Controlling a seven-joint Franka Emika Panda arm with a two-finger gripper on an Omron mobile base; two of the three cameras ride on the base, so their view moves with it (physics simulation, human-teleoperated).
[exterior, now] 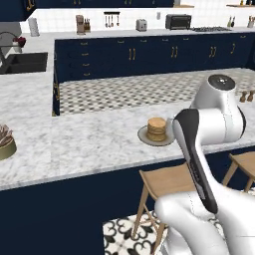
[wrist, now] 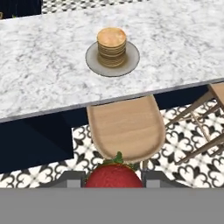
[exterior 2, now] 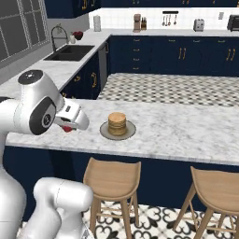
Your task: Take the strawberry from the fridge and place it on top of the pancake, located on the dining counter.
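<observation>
The strawberry [wrist: 113, 176] sits closest to the lens in the hand view, red and rounded with a green tuft on top, pinched between the two dark finger tips [wrist: 72, 179], so the jaws are closed narrowly around the fruit.

Beyond it stretches the dining counter [exterior: 84, 144], a long marble slab on a navy base, with a wooden stool [wrist: 126, 127] tucked directly below its edge. On the slab rests a shallow grey plate [wrist: 92, 61], and on that the pancake [wrist: 112, 46], a short tan stack with a flat top. In the right base view the gripper [exterior 2: 70, 127] hangs off the counter's near edge, to the left of the plate and apart from it, with a spot of red showing under it.

The fruit is likely light, soft and easily bruised, so a gentle hold across its widest middle suits it, as it seems to be held now. Being rounded, it may roll off the flat top, so it wants releasing low and centred.
</observation>
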